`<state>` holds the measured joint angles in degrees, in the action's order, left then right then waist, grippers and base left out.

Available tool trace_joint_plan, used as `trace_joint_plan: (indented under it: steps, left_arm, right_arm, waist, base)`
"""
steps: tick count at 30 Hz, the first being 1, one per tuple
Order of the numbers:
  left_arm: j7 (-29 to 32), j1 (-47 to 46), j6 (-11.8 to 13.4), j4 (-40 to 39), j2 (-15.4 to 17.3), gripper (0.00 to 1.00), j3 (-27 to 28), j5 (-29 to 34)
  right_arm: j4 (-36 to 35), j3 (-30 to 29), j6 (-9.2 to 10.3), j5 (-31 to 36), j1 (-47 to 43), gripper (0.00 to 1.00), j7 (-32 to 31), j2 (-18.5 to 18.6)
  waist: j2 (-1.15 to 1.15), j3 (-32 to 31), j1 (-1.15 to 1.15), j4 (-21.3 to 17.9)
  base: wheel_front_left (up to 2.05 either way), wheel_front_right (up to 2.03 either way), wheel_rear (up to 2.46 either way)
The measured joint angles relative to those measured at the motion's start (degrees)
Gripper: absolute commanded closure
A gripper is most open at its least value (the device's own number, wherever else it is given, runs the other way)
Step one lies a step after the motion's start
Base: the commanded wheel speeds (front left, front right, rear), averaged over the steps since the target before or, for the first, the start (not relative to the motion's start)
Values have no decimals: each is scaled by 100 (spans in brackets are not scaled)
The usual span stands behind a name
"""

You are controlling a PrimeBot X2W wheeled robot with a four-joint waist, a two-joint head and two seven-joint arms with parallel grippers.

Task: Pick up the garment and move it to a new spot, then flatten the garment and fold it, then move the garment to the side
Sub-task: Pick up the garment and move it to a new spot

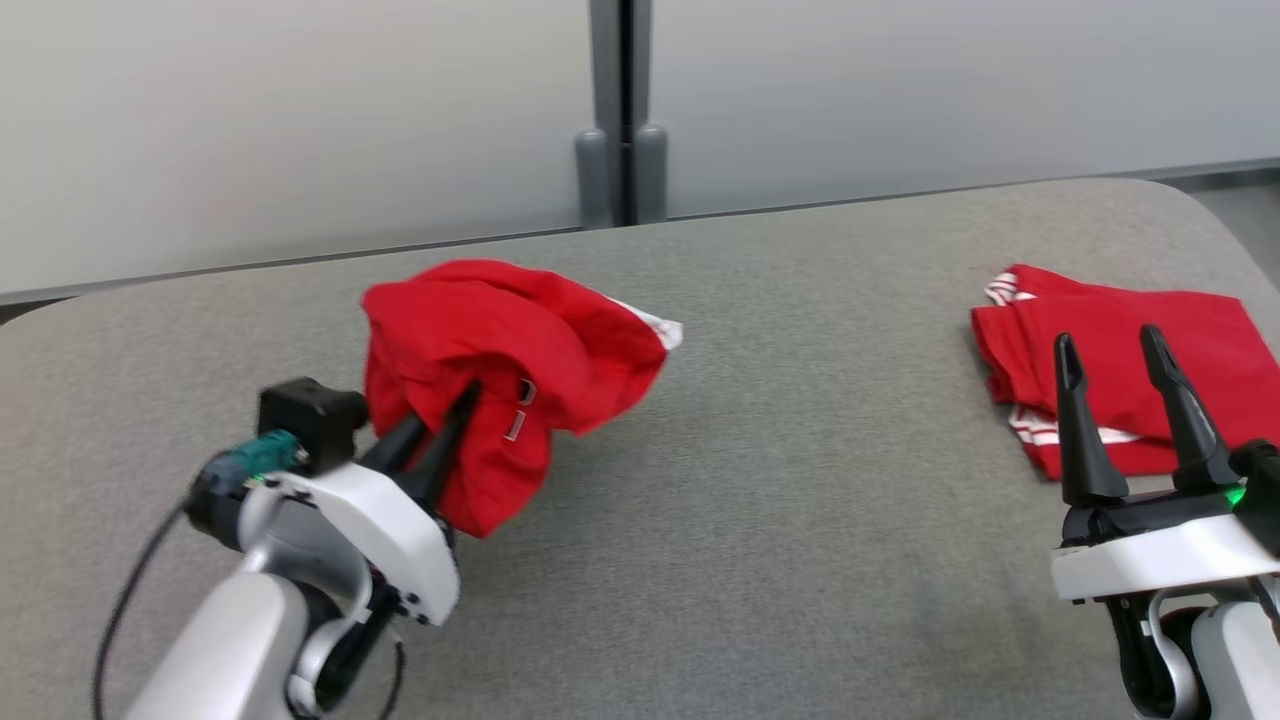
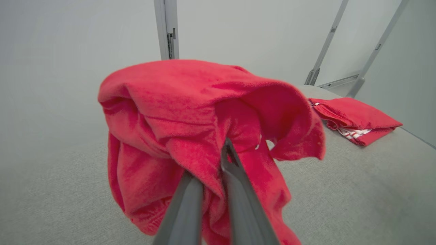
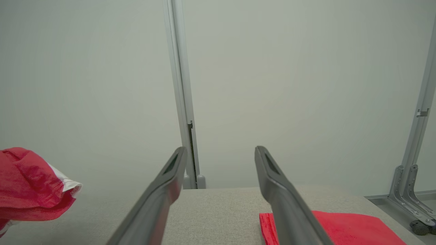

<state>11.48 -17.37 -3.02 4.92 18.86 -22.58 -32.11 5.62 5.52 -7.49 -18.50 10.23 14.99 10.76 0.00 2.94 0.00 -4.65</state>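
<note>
Left gripper (image 1: 462, 400): fingers pinch fold of red garment (image 1: 500, 330), bunch lifted over left half of table (image 1: 800, 520). Left wrist view: cloth drapes over fingers (head view adds white hem and small unreadable marks). Forearm angles toward far edge. Right gripper (image 1: 1108, 337) spread, empty, over folded red garment (image 1: 1220, 340) near right edge.

garment (image 1: 500, 340) above left side of table (image 1: 800, 470), folded garment (image 1: 1110, 310) on its right side, well apart
</note>
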Motion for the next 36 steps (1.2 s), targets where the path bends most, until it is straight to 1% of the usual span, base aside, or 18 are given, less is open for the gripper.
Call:
trace_joint_plan:
  steps: [4, 7, 8, 9, 10, 11, 14, 16, 18, 21, 25, 31, 33, 36]
  left_arm:
    - [-268, 88, 26, 430, -243, 100, -355, 263]
    - [-524, 131, -64, 994, -512, 100, -688, 431]
    - [-733, 135, -110, 1177, -628, 100, -762, 438]
    - [-962, 132, -151, 1362, -769, 91, -784, 417]
    - [-1054, 107, -181, 1611, -837, 28, -902, 475]
    - [-1117, 97, -218, 1867, -883, 0, -1009, 538]
    - [-1445, 27, -291, 2325, -1056, 0, -1094, 517]
    - [-1637, -100, -304, 2461, -1082, 0, -1100, 536]
    - [-1808, -199, -280, 2481, -1012, 0, -1032, 568]
    - [-2038, -218, -124, 2281, -811, 0, -829, 580]
    - [-2160, -56, 136, 1689, -457, 0, -514, 532]
    - [-2332, 756, 786, 546, -26, 0, 4, 482]
    - [-2469, 1058, 988, 180, 49, 0, 133, 558]
    - [-2563, 1551, 1237, -123, 56, 0, 231, 647]
  right_arm:
    - [-23, -55, 0, 1, -4, 0, 0, 29]
    - [-14, -67, 0, -16, -4, 0, 0, 37]
    - [-9, -77, 0, -18, -7, 0, 0, 43]
    - [-7, -81, 0, -18, -7, 0, 0, 41]
    - [2, -76, 0, -19, -7, 0, 0, 30]
    - [25, -71, 0, -19, -9, 0, 0, 18]
    - [44, -65, 0, -19, -23, 0, 0, -3]
    - [66, -57, 0, -20, -31, 0, 0, 0]
    - [80, -34, 0, -19, -64, 0, 0, 1]
    - [88, -43, 0, -19, -141, 0, 0, 1]
    - [121, -15, 0, -19, -269, 0, 0, -4]
    - [168, 38, 0, -44, -438, 0, -1, -1]
    - [199, 58, 0, -63, -510, 0, 0, 0]
    - [277, 65, 0, -91, -641, 0, 0, -27]
  waist:
    - [0, 50, 0, -270]
    - [0, 115, 0, -402]
    - [0, 141, 0, -421]
    - [0, 164, 0, -431]
    - [0, 178, 0, -435]
    - [0, 180, 0, -430]
    - [0, 176, 0, -370]
    - [0, 160, 0, -298]
    - [0, 126, 0, -218]
    - [0, 41, 0, -105]
    - [0, -112, 0, 43]
    - [0, -284, 0, 226]
    - [0, -309, 0, 275]
    - [0, -330, 0, 336]
  base:
    - [0, 0, 0]
    - [0, 0, 0]
    - [0, 0, 0]
    - [0, 0, 0]
    - [0, 0, 0]
    - [0, 0, 0]
    - [0, 0, 0]
    - [0, 0, 0]
    - [0, 0, 0]
    - [0, 0, 0]
    - [0, 0, 0]
    - [0, 0, 0]
    - [0, 0, 0]
    - [0, 0, 0]
